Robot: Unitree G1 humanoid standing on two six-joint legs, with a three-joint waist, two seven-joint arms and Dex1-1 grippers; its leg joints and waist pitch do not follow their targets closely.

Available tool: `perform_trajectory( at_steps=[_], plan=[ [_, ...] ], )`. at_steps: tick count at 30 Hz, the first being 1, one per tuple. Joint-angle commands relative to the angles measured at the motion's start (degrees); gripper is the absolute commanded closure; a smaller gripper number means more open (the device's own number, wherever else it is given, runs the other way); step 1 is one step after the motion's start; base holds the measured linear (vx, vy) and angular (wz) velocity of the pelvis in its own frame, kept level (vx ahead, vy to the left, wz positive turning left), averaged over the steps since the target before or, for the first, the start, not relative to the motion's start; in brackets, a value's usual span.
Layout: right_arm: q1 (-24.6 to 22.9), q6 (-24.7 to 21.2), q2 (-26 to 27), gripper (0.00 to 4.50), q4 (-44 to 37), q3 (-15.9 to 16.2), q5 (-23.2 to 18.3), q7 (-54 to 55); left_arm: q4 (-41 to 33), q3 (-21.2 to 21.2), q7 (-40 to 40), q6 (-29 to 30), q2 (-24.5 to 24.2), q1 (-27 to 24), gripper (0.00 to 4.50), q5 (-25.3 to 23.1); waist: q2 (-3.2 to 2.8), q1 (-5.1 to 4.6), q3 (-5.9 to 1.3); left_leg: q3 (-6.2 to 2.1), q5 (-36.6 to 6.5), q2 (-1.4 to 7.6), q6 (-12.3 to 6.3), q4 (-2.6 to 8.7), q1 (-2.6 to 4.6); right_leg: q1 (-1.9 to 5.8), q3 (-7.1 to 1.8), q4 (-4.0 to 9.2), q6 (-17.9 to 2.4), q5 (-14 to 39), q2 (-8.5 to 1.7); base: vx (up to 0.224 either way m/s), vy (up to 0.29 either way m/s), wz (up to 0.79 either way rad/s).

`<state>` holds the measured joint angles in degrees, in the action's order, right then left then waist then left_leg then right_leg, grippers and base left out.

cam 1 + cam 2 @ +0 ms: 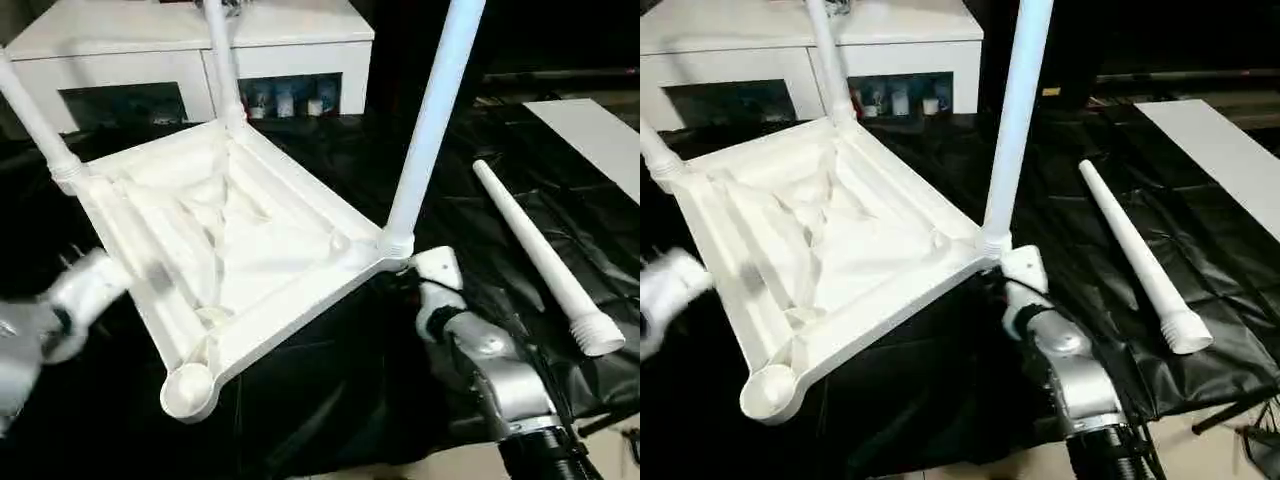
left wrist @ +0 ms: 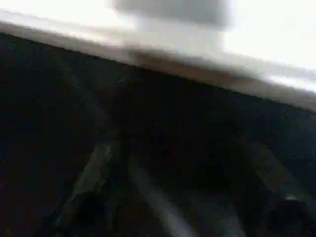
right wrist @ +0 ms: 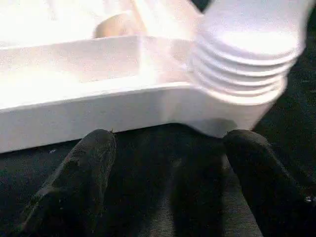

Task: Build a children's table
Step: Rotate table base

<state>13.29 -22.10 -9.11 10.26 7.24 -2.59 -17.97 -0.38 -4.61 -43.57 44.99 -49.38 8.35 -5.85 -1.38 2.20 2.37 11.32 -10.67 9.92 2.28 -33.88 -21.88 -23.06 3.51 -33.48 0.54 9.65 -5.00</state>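
Right gripper (image 3: 168,163), fingers spread under the light, stiff tabletop (image 1: 240,230) corner, should pinch its rim; left gripper's open.

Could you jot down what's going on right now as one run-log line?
tabletop: upside down, three legs fitted | fourth leg: loose on black sheet | near socket: empty | right gripper: open below tabletop corner
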Motion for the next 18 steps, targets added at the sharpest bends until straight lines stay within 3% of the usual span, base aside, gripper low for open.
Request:
perform_trajectory(
  at_steps=[1, 4, 5, 10, 11, 12, 14, 17, 18],
  plan=[
    [0.9, -0.8, -0.4, 0.62, 1.4, 0.1, 0.3, -0.8, -4.0, -1.6, -3.0, 1.1, -0.3, -1.1, 1.1, 2.0, -0.87, -0.23, -2.82, -1.68, -18.7, 3.04, 2.49, 5.15, 2.02, 1.44, -2.74, 3.21, -12.0, 12.8, -2.9, 0.0, 0.0, 0.0],
    [2.6, 0.3, -0.2, 0.62, 4.8, 1.0, 0.9, -1.8, -9.5, -2.5, -6.4, 1.3, 0.7, -2.2, 0.9, 5.7, -0.79, -0.35, -2.69, -1.86, -20.7, 3.0, 3.03, 5.24, 2.0, 1.39, -2.75, 3.42, -11.5, 16.0, -3.03, 0.0, 0.0, 0.0],
    [3.2, 0.9, -0.2, 0.62, 6.2, 1.3, 1.1, -2.1, -11.2, -2.7, -7.3, 1.6, 1.1, -2.5, 0.78, 6.9, -1.08, -0.43, -2.76, -1.94, -21.2, 3.05, 3.21, 5.23, 2.03, 1.38, -2.72, 3.35, -11.5, 16.2, -3.03, 0.0, 0.0, 0.0],
    [6.9, 3.2, 0.9, 0.62, 12.6, 1.7, 0.8, -3.7, -18.4, -3.7, -10.1, 2.1, 3.8, -3.5, 0.57, 12.0, -0.65, -0.52, -2.66, -1.81, -22.0, 2.91, 3.07, 4.98, 2.05, 1.16, -2.77, 3.7, -11.2, 18.6, -3.02, 0.0, 0.0, 0.0],
    [7.2, 3.4, 0.9, 0.62, 13.1, 1.7, 0.8, -3.8, -18.8, -3.8, -10.0, 2.1, 4.1, -3.4, 0.41, 12.2, -0.6, -0.56, -2.56, -1.81, -22.2, 2.87, 3.04, 4.91, 2.02, 1.13, -2.82, 3.75, -11.2, 19.3, -2.98, 0.0, 0.0, 0.0],
    [9.4, 4.8, 1.4, 0.62, 16.4, 1.7, 1.1, -4.1, -20.1, -4.6, -9.0, 0.7, 7.3, -2.4, 0.3, 12.8, 0.09, -0.72, -2.54, -1.82, -21.9, 2.86, 2.82, 4.89, 1.74, 1.35, -2.78, 3.74, -10.9, 20.4, -3.0, 0.0, 0.0, 0.0],
    [10.4, 5.5, 1.6, 0.62, 17.4, 1.8, 0.9, -4.8, -19.8, -5.5, -7.9, -0.4, 9.0, -1.5, 0.24, 12.2, -0.15, -0.58, -2.57, -1.89, -22.3, 2.91, 2.89, 4.77, 1.97, 1.18, -2.81, 3.94, -10.1, 22.5, -3.11, 0.0, 0.0, 0.0],
    [11.9, 6.6, 2.2, 0.62, 18.7, 1.9, 0.4, -6.5, -18.2, -7.2, -5.2, -2.9, 12.3, 0.3, 0.04, 10.7, 0.15, -0.65, -2.63, -1.84, -21.9, 2.87, 2.82, 4.69, 1.92, 1.23, -2.81, 3.91, -9.8, 22.5, -2.95, 0.0, 0.0, 0.0],
    [12.6, 7.3, 2.5, 0.62, 19.3, 2.2, 0.1, -7.8, -16.1, -8.5, -2.3, -5.2, 15.5, 1.8, 0.04, 9.6, 0.22, -0.8, -2.58, -1.91, -21.9, 2.81, 2.69, 4.76, 1.57, 1.41, -2.73, 3.98, -9.3, 23.3, -2.96, 0.0, 0.0, 0.0]
  ],
)
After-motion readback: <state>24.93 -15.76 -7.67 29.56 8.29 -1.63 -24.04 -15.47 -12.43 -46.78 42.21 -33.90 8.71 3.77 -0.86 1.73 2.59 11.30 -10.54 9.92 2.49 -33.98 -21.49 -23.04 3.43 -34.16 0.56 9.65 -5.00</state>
